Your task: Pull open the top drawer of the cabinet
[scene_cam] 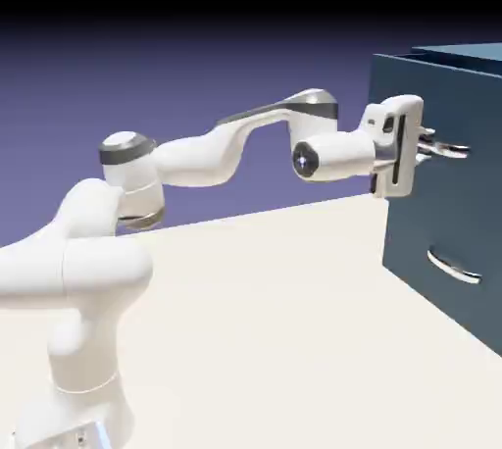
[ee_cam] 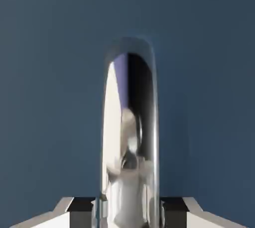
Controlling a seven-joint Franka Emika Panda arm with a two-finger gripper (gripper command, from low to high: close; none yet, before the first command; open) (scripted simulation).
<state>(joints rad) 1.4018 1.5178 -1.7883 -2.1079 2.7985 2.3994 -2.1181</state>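
The top drawer (scene_cam: 461, 104) is the upper part of the cabinet (scene_cam: 410, 226), at the exterior view's right. Its front is flat, plain and dark blue, and carries one curved, polished silver handle (scene_cam: 451, 151). The jaws (ee_cam: 127, 213) are clamped on this handle, one fingertip on each side of it.

The hand view shows the grip directly: the handle runs up from the bottom edge between the fingertips, its rounded end well above mid-picture, with pale, violet and black reflections along the metal. The exterior view shows the grip only in part, as the white hand (scene_cam: 397, 148) covers one end of the handle. It alone shows the lower handle (scene_cam: 453, 267), the arm (scene_cam: 196, 161) and the pale worktop (scene_cam: 255, 329).

The drawer front's upper edge stands forward of the cabinet's top surface, with a dark strip between them. The right side of the cabinet runs out of the exterior view. Open room lies above the worktop, below the arm and in front of the lower handle. The hand is close to the drawer front.
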